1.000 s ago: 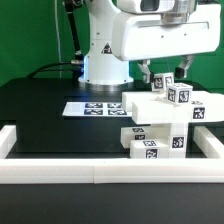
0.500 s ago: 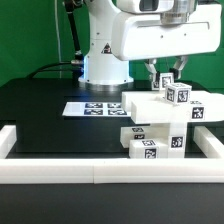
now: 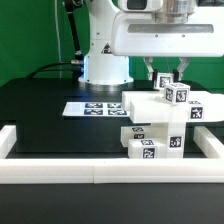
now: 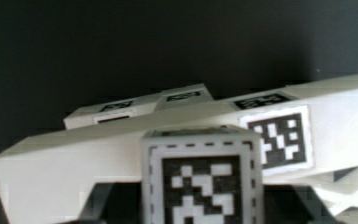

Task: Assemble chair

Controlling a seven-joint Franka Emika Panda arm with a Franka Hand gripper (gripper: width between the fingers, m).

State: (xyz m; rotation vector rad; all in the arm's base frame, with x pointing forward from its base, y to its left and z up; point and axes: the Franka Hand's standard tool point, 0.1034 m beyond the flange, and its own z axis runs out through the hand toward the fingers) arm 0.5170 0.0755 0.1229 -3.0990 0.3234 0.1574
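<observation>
The chair (image 3: pixel 160 120) is a stack of white blocky parts with marker tags at the exterior view's right. A short tagged post (image 3: pixel 165 84) stands upright on its top slab, beside another tagged block (image 3: pixel 181 95). My gripper (image 3: pixel 166 72) hangs straight above and its fingers flank this post. In the wrist view the post (image 4: pixel 202 165) fills the gap between my dark fingers (image 4: pixel 115 200), which lie against both of its sides, so my gripper (image 4: pixel 202 205) looks shut on it. The white slab (image 4: pixel 87 150) lies below.
The marker board (image 3: pixel 92 108) lies flat on the black table to the exterior view's left of the chair. A long low white border rail (image 3: pixel 90 173) runs along the front, with side rails at both ends. The arm's base (image 3: pixel 105 62) stands behind.
The wrist has turned about its vertical axis. The post stays between the fingers on the chair top; the chair has shifted slightly to the left.
</observation>
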